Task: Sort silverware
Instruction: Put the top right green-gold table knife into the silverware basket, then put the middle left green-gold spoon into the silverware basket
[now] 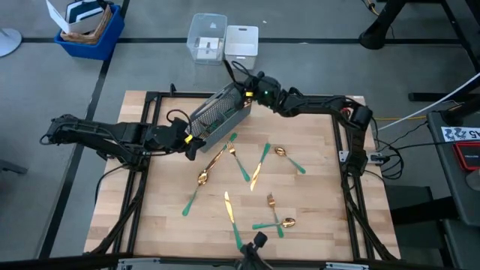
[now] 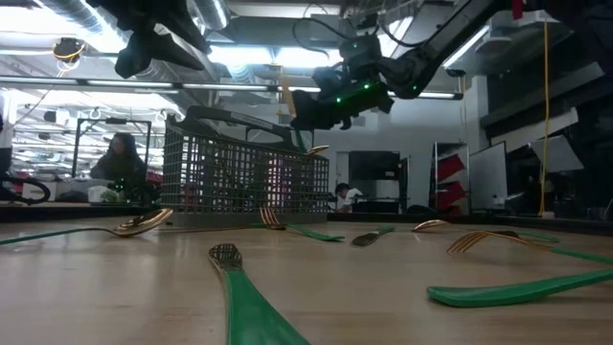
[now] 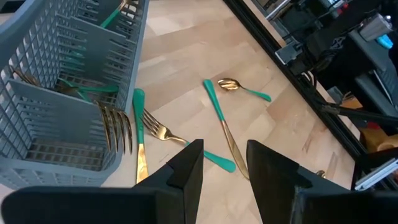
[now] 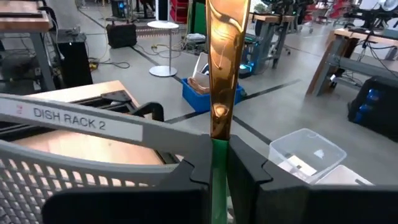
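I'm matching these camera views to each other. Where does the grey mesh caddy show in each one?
High view: grey mesh caddy, table's far middle.
Low view: centre-left, behind the forks.
Left wrist view: beside the cutlery.
Right wrist view: labelled rim below the held knife.
Shared landmark: the caddy's mesh wall.

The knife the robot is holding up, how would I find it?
Find the grey mesh caddy at the table's far edge. Over its far right end hangs the right gripper, shut on one gold-bladed, green-handled knife. It is the only piece held in the air, blade up; the other loose pieces lie flat on the wooden table.
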